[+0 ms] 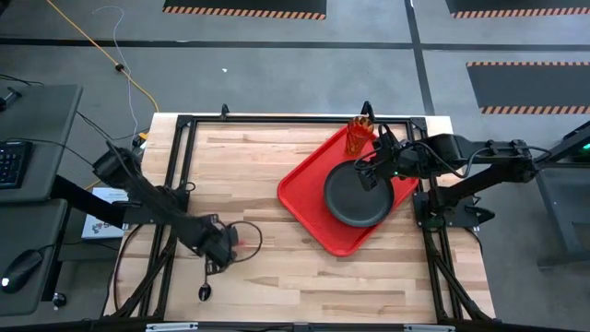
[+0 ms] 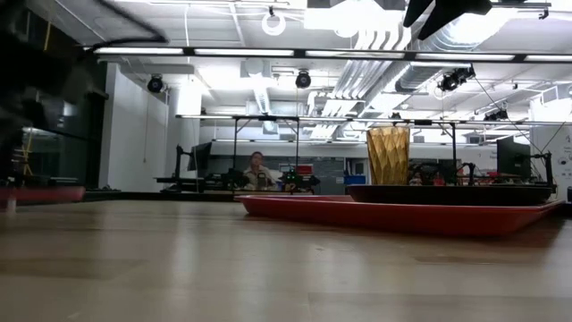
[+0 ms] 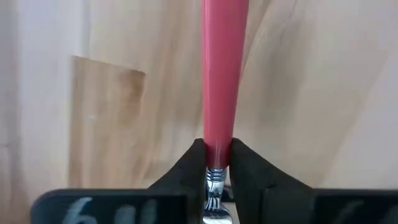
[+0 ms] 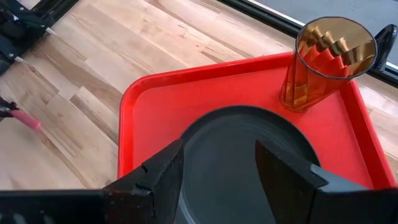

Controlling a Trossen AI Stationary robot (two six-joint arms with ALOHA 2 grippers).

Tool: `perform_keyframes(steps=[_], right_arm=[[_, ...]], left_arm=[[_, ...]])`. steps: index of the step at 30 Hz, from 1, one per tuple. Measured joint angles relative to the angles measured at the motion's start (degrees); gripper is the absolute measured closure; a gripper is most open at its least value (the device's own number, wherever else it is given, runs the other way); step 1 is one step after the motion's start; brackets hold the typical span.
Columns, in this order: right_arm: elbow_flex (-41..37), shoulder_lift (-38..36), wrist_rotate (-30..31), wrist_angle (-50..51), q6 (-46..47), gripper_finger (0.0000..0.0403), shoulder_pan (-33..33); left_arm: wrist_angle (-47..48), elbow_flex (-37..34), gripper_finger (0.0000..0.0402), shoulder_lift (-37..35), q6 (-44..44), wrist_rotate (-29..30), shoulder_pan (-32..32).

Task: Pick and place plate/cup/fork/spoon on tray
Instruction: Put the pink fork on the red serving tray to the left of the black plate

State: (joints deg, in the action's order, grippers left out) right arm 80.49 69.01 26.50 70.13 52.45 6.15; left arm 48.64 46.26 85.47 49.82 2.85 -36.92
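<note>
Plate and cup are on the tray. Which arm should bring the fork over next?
Left. The left gripper is already shut on the fork at the handle's tine end. The right gripper hangs open over the plate on the tray, far from it.

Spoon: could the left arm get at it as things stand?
Probably not right away. The spoon lies on the table close by the left hand, which covers the end of its handle, and that hand is shut on the fork.
</note>
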Motion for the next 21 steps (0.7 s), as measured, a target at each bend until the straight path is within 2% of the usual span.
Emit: perform_keyframes(steps=[3,10,16,21], right_arm=[[0.0,0.0,0.0,-0.02,0.0,0.0213,0.0],[0.0,0.0,0.0,-0.35,-1.21,0.0213,0.0],[0.0,0.0,-0.33,-1.75,-1.51,0.0213,0.0],[0.0,0.0,-4.29,-5.6,-3.92,0.0213,0.02]], left_arm=[[3.06,-0.04,0.0342,-4.86,0.39,0.65,2.27],[0.82,-0.02,0.0365,-19.15,6.34,5.47,7.98],[-9.02,0.0,0.0365,-28.97,13.33,17.43,10.68],[-22.83,0.07,0.0365,-32.21,12.02,26.9,12.31]])
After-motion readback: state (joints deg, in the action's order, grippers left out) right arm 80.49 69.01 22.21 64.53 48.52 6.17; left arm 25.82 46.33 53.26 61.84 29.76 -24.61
